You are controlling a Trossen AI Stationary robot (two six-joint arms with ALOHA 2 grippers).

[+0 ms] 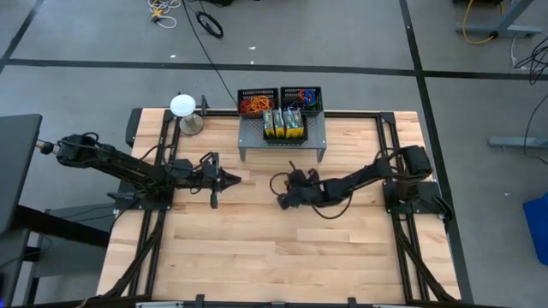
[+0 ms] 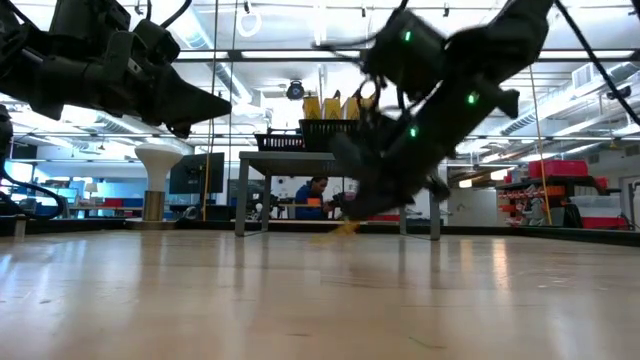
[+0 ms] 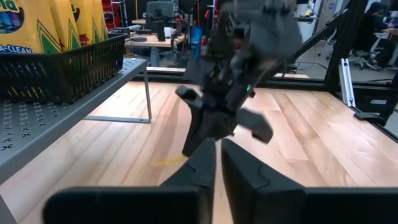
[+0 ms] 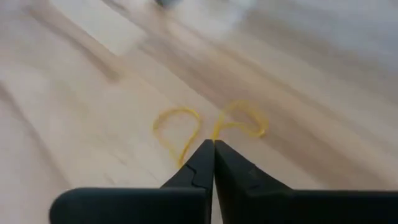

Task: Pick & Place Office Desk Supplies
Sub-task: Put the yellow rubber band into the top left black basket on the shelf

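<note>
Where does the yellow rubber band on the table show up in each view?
High view: not discernible, hidden at the right gripper.
Low view: yellow rubber band on the table below that gripper.
Left wrist view: yellow streak beneath that gripper.
Right wrist view: pinched mid-loop, centre.
Shared landmark: grey shelf.

I work in a robotics lab. My wooden table (image 1: pixel 282 248) stands on a grey floor (image 1: pixel 342 34) crossed by dark tape lines, cables (image 1: pixel 210 24) trailing at twelve o'clock. Level across the tabletop I see ceiling strip lights (image 2: pixel 300 12), desks with monitors (image 2: pixel 197 172), and a seated person (image 2: pixel 315 195).
</note>
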